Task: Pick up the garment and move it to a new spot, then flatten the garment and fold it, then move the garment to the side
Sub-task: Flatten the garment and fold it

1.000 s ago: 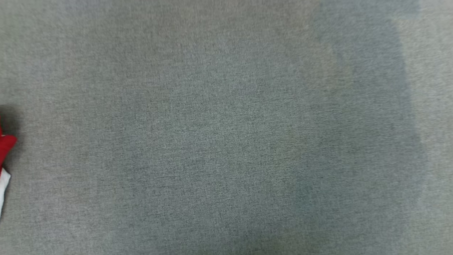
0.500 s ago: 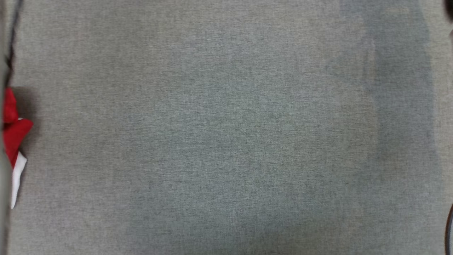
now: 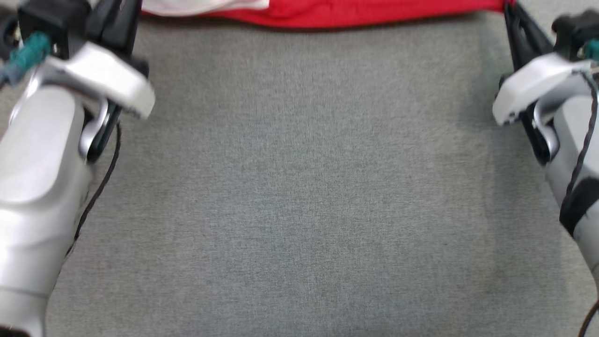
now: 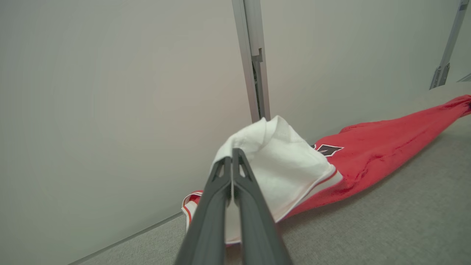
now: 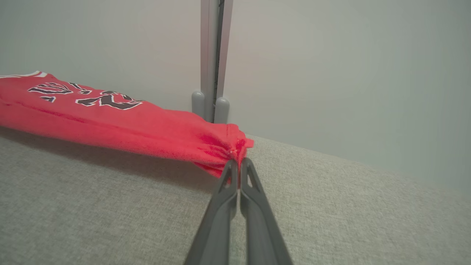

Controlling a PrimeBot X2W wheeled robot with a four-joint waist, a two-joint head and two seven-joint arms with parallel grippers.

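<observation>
- Left wrist view: left pincer [image 4: 232,152] is clamped on a white fold of the garment [image 4: 368,154]. The cloth caught between the fingers is hidden. The red far end runs off the right edge.
- Right wrist view: right pincer [image 5: 239,163] is clamped on bunched red cloth, and the gripped bit is hidden. The black print [image 5: 88,95] is not legible.
- Head view: the garment is a thin strip at the top edge, the rest cut off. Both pincers' fingertips are lost at that edge. The left forearm [image 3: 37,178] is blurred and cut at the left and bottom; the right forearm [image 3: 575,140] is cut at the right.

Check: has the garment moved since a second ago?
Cannot tell: the head camera may have shifted; the grey surface gives no fixed mark. Now the garment spans the top edge.
</observation>
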